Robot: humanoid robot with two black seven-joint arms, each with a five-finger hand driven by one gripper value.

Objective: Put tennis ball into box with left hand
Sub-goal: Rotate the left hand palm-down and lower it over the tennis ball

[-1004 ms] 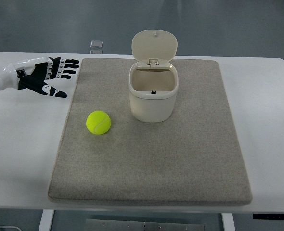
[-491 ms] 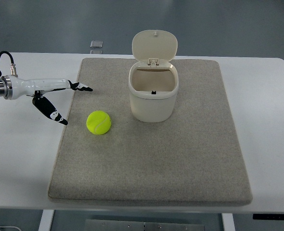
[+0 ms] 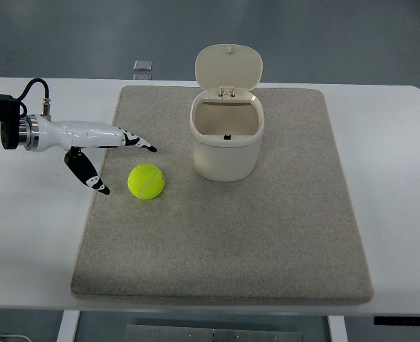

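A yellow-green tennis ball (image 3: pixel 146 181) lies on the grey mat (image 3: pixel 267 235), left of the box. The box (image 3: pixel 226 142) is a cream bin standing upright at the mat's far middle, with its lid (image 3: pixel 228 66) flipped up and its inside bare. My left hand (image 3: pixel 117 157) comes in from the left edge, turned on its side, fingers (image 3: pixel 128 139) stretched out and thumb (image 3: pixel 89 174) hanging down. It is open and holds nothing. It hovers just left of and beyond the ball, apart from it. The right arm is out of view.
The mat lies on a white table (image 3: pixel 25 235). A small clear object (image 3: pixel 143 66) sits at the table's far edge, behind the mat. A black cable (image 3: pixel 35 89) loops at my left wrist.
My left hand has moved right and toward the ball, rotating from palm-flat to on-edge with the thumb swinging down. The ball and the box have not moved.
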